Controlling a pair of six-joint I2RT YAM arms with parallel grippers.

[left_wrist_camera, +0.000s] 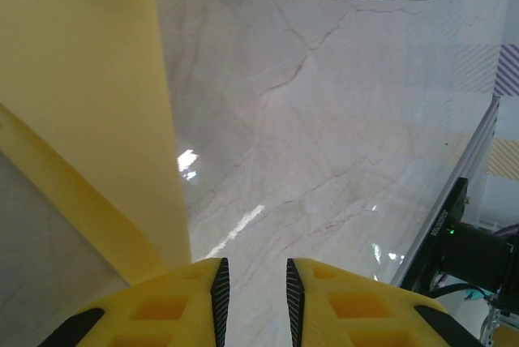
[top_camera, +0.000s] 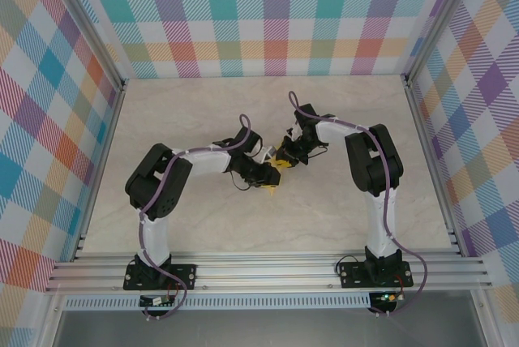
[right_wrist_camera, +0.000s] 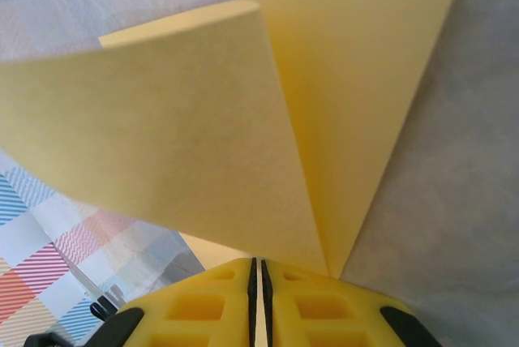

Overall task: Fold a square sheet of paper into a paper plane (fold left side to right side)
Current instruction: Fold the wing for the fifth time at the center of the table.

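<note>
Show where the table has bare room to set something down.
Free: the table's far strip below the plaid wall, and the near strip between the arm bases. Crowded: the centre, where left arm and right arm meet at the square sheet of paper.

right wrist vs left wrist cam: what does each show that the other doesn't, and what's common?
Right wrist: right hand shut on the folded sheet of paper, a crease running up from its fingers; plaid wall lower left. Left wrist: left hand with a gap between its fingers, nothing in it; frame rail and a black arm base at right. Both: the sheet of paper and the marble table.
</note>
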